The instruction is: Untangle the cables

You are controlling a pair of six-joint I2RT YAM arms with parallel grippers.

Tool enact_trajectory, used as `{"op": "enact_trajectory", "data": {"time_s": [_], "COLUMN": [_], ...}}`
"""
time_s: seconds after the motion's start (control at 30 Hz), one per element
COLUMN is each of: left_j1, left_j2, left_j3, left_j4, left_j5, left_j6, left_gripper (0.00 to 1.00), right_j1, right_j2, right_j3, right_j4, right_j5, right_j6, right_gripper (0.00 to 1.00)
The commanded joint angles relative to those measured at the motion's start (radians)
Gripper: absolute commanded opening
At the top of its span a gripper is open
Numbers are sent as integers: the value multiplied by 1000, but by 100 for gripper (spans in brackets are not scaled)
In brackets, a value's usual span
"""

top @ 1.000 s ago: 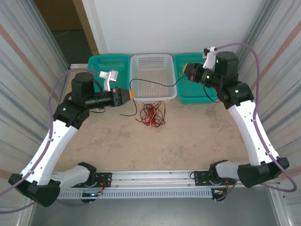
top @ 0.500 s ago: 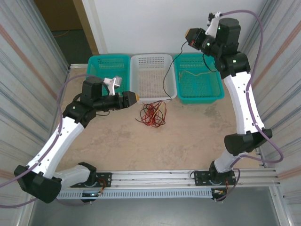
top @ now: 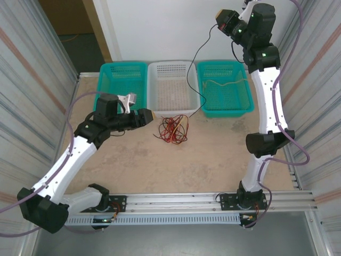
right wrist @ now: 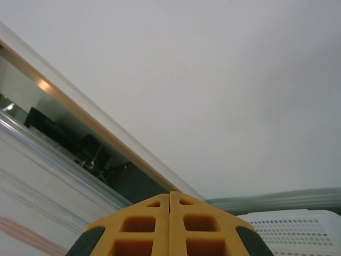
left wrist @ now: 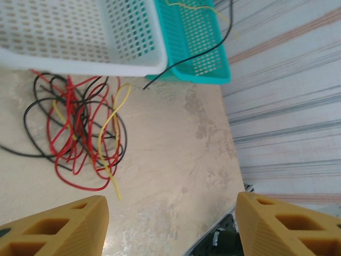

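A tangle of red, black and yellow cables (top: 171,129) lies on the table in front of the white basket (top: 170,65); the left wrist view has the tangle (left wrist: 80,128) below that basket (left wrist: 133,58). My left gripper (top: 153,113) is open just left of the tangle and holds nothing, its fingers (left wrist: 53,229) wide apart. My right gripper (top: 217,17) is raised high at the back, shut on one black cable (left wrist: 186,60). That cable hangs down past the right teal basket (top: 248,104) to the table. A pale yellow cable (top: 224,84) lies inside that basket.
A second teal basket (top: 123,65) stands left of the white one. Striped cloth curtains close in both sides, and a metal rail (top: 176,200) runs along the near edge. Thick lilac arm cables loop beside each arm.
My left gripper opened, let go of the black cable's end and moved slightly down toward the tangle. My right arm rose high, lifting the black cable with it.
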Motion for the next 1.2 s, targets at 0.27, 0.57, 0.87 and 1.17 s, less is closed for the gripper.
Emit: {"op": "enact_trajectory", "data": {"time_s": [0.27, 0.57, 0.87, 1.17], "left_j1": [-1, -20, -20, -17], "left_j2": [6, 18, 7, 41], "left_j3": [-144, -202, -210, -210], "left_j4": [127, 166, 149, 156], "left_j5": [-64, -81, -112, -128], "left_j6": [-76, -101, -84, -71], "left_gripper": [60, 58, 59, 59], "right_j1": [-3, 12, 51, 57], "right_j2": [-11, 77, 203, 348], "right_j3": [41, 94, 92, 96], "right_j4": [216, 231, 160, 96], "right_j5": [-35, -35, -52, -126], "right_j6": [66, 85, 57, 72], "right_gripper": [0, 0, 0, 0]}}
